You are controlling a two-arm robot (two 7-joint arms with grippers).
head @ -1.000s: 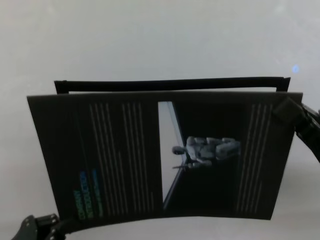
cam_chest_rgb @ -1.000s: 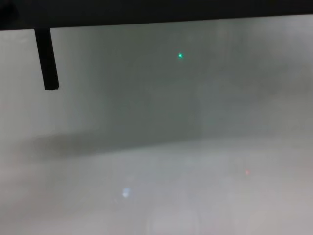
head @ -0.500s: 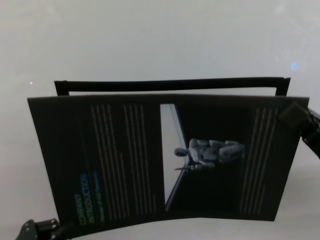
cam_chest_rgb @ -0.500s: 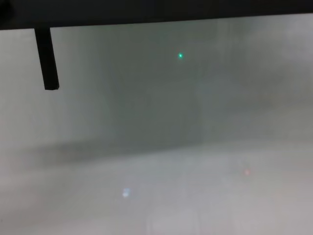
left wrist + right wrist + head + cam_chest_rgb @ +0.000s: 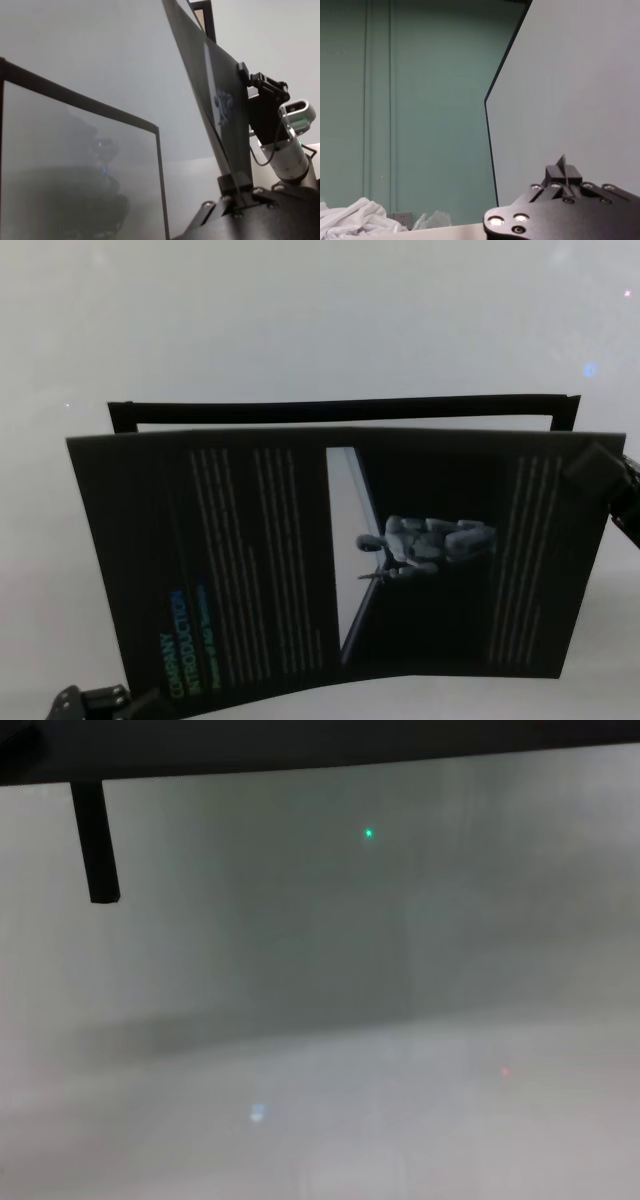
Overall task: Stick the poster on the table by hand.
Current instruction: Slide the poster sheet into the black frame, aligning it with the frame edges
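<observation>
The black poster (image 5: 260,550), with its green heading at the lower left and a picture panel in the middle, hangs tilted above the pale table (image 5: 300,320). My left gripper (image 5: 105,702) is shut on its near left corner. In the left wrist view the fingers (image 5: 234,186) pinch the sheet's edge (image 5: 220,95). My right gripper (image 5: 588,466) is shut on the far right corner. The right wrist view shows this gripper (image 5: 563,172) clamped on the poster's pale back (image 5: 570,90). The left wrist view also catches the right gripper (image 5: 248,80) farther off.
A thin black rectangular frame (image 5: 340,408) lies on the table behind and under the poster, its corner showing in the left wrist view (image 5: 100,107). A black upright bar (image 5: 95,840) hangs at the chest view's upper left. White cloth (image 5: 355,217) lies by a green wall.
The poster has shifted slightly right and lower in the head view. The left gripper has sunk toward the bottom edge, and the right gripper has moved a little right.
</observation>
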